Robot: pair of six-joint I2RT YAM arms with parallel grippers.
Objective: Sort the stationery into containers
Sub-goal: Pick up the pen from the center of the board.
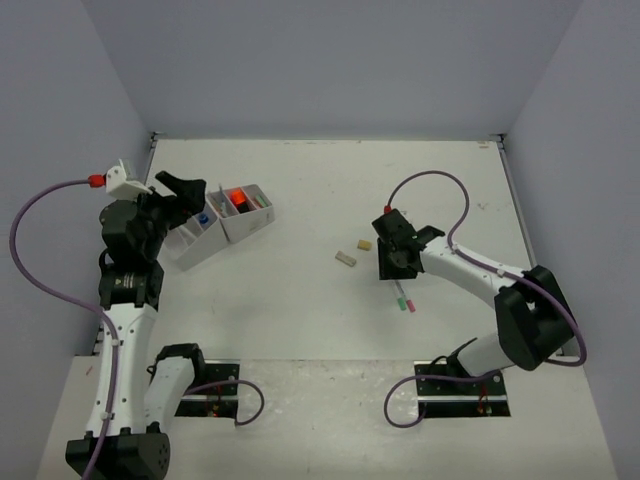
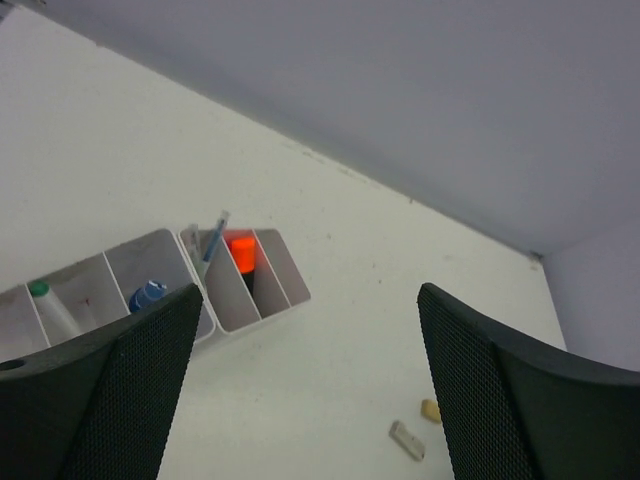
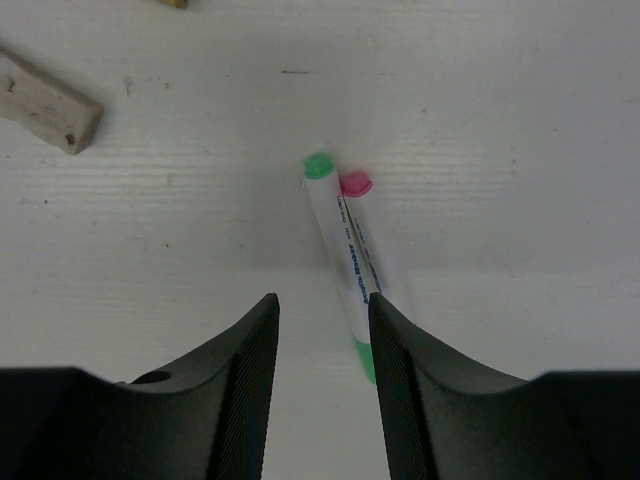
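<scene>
Two white compartment trays (image 1: 247, 222) (image 1: 192, 248) stand at the far left. In the left wrist view the right tray (image 2: 285, 282) holds an orange marker (image 2: 240, 250) and a blue pen (image 2: 215, 235). The left tray (image 2: 120, 262) holds a blue-capped piece (image 2: 148, 295) and a green-capped marker (image 2: 40, 292). My left gripper (image 1: 185, 195) (image 2: 310, 390) is open and empty above the trays. A green marker (image 3: 335, 240) (image 1: 401, 296) and a pink marker (image 3: 358, 215) (image 1: 410, 303) lie side by side on the table. My right gripper (image 3: 323, 310) (image 1: 394, 263) is open just over their far ends, holding nothing.
A beige eraser block (image 1: 346, 258) (image 3: 45, 105) (image 2: 407, 440) and a small yellow-beige piece (image 1: 365, 243) (image 2: 431, 410) lie on the table between the trays and the right gripper. Grey walls close in the table's back and sides.
</scene>
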